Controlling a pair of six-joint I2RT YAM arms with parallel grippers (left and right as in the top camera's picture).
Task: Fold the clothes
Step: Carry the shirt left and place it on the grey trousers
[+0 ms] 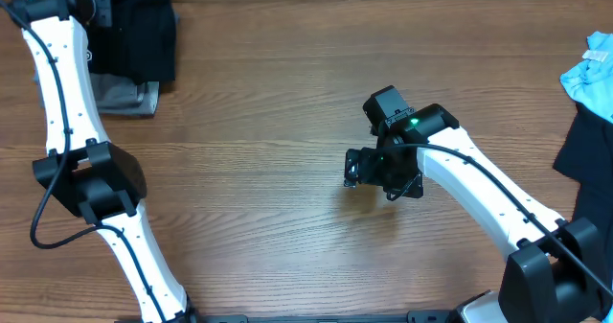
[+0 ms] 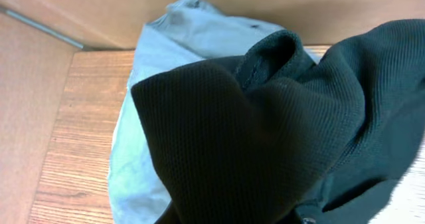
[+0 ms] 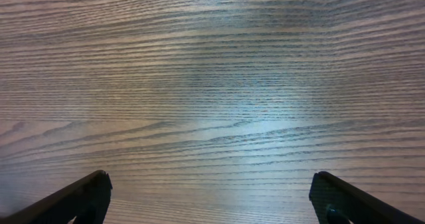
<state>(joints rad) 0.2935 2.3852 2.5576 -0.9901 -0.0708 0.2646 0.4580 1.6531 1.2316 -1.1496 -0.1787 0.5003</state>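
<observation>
- The black shirt hangs bunched from the left gripper over the far left corner of the table, a soft dark bundle with rounded folds.
- Close up in the left wrist view, its cloth is a fine ribbed knit, matte, with a stitched hem curling over at the top of one fold.
- Under it sits a grey garment of smoother, thinner fabric (pale, nearly blue-grey in the wrist view), sticking out past the shirt on the near side and lying flat on the wood.
- The left gripper hangs right over the grey garment with its fingers closed on the black shirt; the black knit fills the wrist camera and hides them.
- The right gripper hovers low over bare wood near the table's middle, its two dark wedge-shaped fingers spread wide with nothing between them.
- The table is brown wood with long, wavy grain lines and a soft sheen.
- At the right edge, well apart from both grippers, a crumpled light blue garment lies beside another black garment.
</observation>
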